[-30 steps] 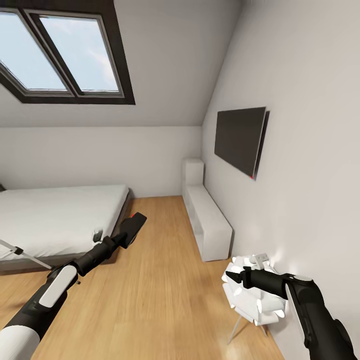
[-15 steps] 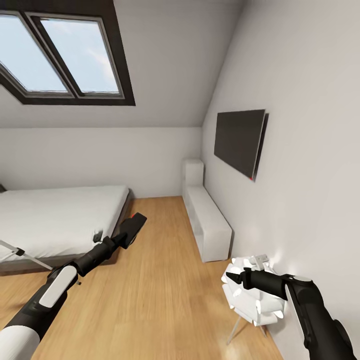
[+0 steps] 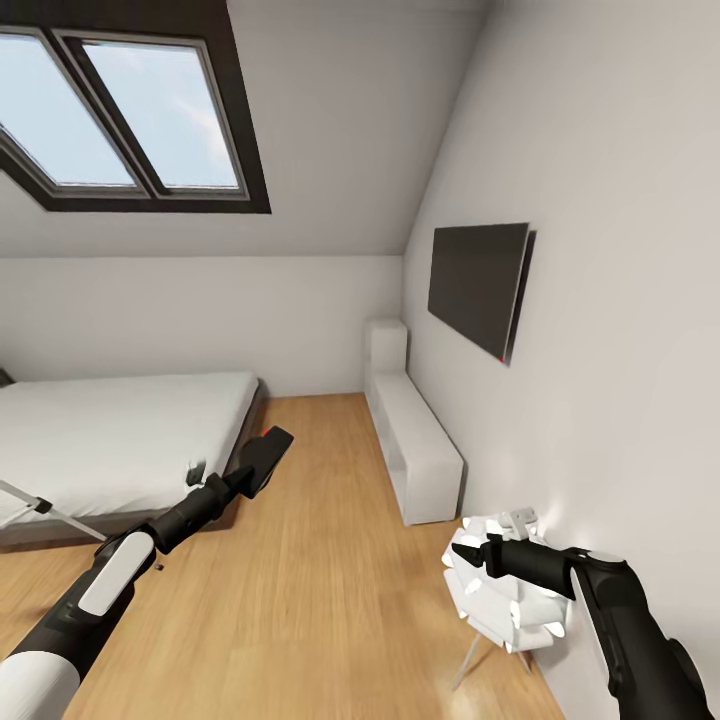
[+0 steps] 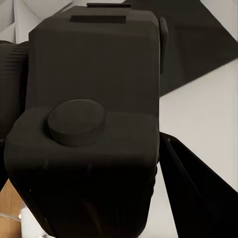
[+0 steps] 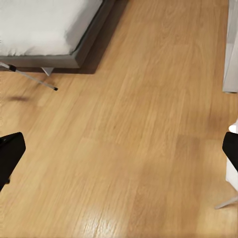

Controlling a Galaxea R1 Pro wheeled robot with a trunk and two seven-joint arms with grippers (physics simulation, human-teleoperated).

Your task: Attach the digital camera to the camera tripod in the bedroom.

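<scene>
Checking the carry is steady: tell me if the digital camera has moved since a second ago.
No. The digital camera, held in the left hand, sits at the same spot against the bed corner.

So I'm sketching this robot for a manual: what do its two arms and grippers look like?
Both arms are glossy black with rounded joints. The left arm carries a white panel and a white upper segment; the right arm has a pale strip. The left gripper and right gripper are black with tapered jaws.

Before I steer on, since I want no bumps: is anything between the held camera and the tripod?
Nothing visible. The digital camera sits in the left gripper; the camera tripod's leg shows leftward by the bed, with bare wood floor between.
</scene>
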